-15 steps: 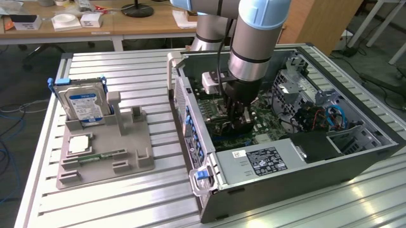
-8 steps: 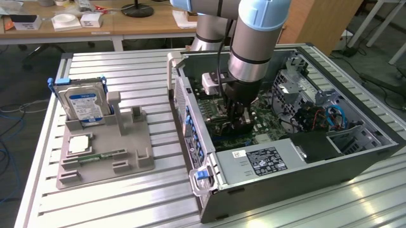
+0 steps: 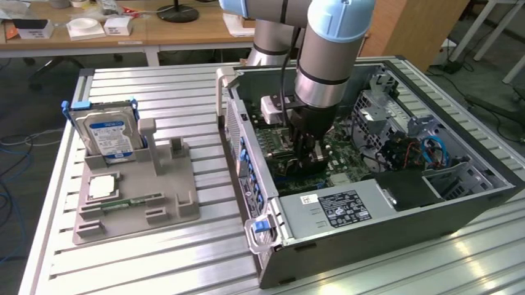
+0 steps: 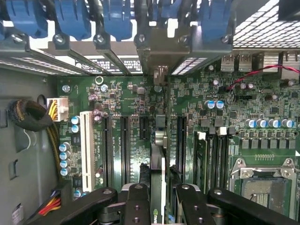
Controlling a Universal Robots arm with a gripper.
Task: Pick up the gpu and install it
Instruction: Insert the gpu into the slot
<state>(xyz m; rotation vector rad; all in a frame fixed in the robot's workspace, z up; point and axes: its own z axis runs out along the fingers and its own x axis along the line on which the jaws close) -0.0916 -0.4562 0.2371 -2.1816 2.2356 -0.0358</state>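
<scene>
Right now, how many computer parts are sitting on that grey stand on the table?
3: a hard drive upright at the back, a pale square chip flat before it, a thin memory stick beside the chip. The drive may hide more.

The table [image 3: 164, 258] looks like ribbed bare metal, pale and slightly shiny. On it, beside the computer case [image 3: 410, 227], stands a holder tray [image 3: 176, 212] of matt grey plastic. The hard drive [image 3: 110, 132] upright in this tray has a smooth silver metal face with a glossy blue paper label. The case walls are dull dark sheet metal, partly perforated. Inside the case, the motherboard [image 4: 126, 101] is a green board with a light gloss, carrying black plastic slots and one white plastic slot [image 4: 86, 147]. The gripper [image 4: 159, 199] arms are matt black. The gpu [image 4: 158, 178] between them shows a thin edge with a silver metal bracket.
</scene>
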